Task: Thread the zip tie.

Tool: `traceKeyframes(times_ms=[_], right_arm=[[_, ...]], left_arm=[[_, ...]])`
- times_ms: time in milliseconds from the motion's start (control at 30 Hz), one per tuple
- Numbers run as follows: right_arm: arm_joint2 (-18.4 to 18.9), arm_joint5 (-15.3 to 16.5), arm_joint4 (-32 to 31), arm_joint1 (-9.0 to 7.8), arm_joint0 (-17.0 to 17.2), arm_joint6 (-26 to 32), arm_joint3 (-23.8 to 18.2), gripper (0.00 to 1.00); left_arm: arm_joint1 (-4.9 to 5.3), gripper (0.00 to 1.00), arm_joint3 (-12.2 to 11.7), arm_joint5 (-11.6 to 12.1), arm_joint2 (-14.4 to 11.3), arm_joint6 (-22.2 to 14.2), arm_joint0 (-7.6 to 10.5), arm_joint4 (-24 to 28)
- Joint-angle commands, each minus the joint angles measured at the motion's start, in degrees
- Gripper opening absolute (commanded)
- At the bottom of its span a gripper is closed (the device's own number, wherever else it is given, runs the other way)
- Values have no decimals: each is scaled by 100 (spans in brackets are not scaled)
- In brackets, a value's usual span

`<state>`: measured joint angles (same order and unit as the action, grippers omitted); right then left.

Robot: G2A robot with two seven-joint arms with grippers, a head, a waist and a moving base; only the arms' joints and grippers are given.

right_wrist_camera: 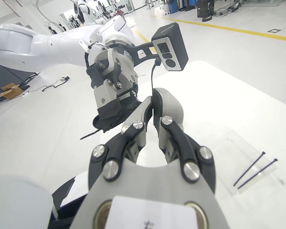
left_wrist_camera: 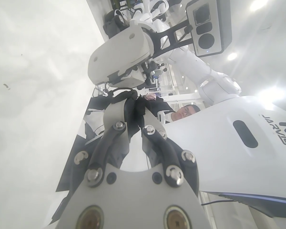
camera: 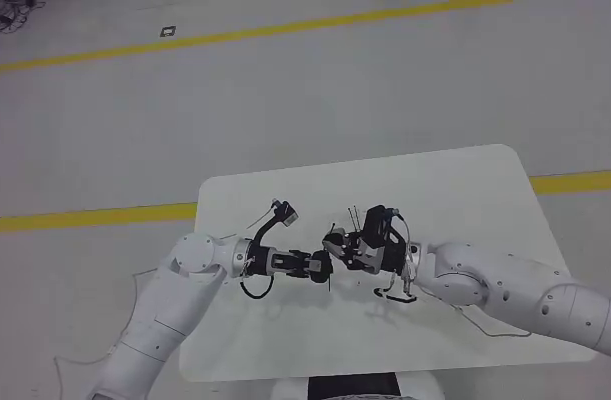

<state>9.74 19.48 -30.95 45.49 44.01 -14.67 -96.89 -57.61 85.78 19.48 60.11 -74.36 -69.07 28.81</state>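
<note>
Your left gripper (left_wrist_camera: 136, 110) clamps the thin black plastic zip tie (right_wrist_camera: 89, 135) above the table. The right gripper (right_wrist_camera: 153, 110) sits pinched shut beside it. The tie looks light, springy and slippery, so grip near the tail tip.

A thin black zip tie (right_wrist_camera: 89, 135) is held in the air above the white table (right_wrist_camera: 217, 101), where two grippers meet tip to tip. Its pointed tail pokes out from under the closed left gripper (right_wrist_camera: 109, 117). A thin black strip (right_wrist_camera: 152, 84) rises from the closed right gripper (right_wrist_camera: 153, 104); whether it is the same tie is unclear. Two spare zip ties (right_wrist_camera: 248, 169) lie straight, side by side, on a clear tray (right_wrist_camera: 228, 144).
</note>
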Motion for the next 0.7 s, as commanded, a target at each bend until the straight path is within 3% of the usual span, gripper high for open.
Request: traceKeyframes(times_ms=[0, 667], right_arm=[[0, 0, -10, -14, 7, -79, 2, 0], [0, 0, -26, -32, 8, 126, -131, 0]], left_arm=[[0, 0, -16, 0, -1, 2, -8, -6], [-13, 0, -20, 0, 21, -9, -2, 6]])
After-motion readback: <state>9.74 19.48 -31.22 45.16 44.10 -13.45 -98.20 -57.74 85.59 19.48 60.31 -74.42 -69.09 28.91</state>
